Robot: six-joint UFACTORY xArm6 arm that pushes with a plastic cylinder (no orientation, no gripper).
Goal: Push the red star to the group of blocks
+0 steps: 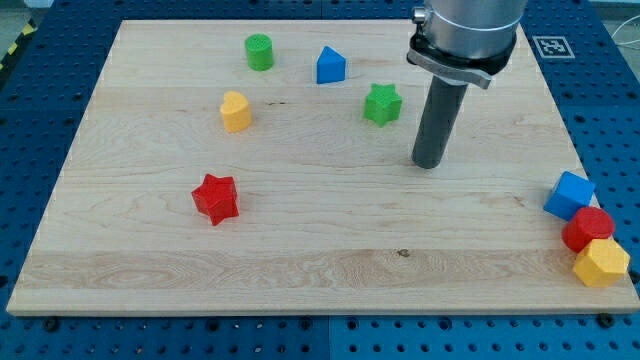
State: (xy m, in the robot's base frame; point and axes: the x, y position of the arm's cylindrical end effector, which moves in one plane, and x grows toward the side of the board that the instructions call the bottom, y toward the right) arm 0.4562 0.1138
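My tip [429, 163] stands right of the red star [215, 198]; three blocks [587, 228] cluster at the surface's [300, 260] right edge.

Red star [215, 198] flat on board, view's lower left; block group [588, 230] far right edge.

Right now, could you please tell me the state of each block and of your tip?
red star: alone, lower left, untouched
yellow block: alone
green cylinder: upright
blue block: alone
green star: left of my tip
my tip: touching no block
blue cube, red cylinder, yellow hexagon: grouped at right edge
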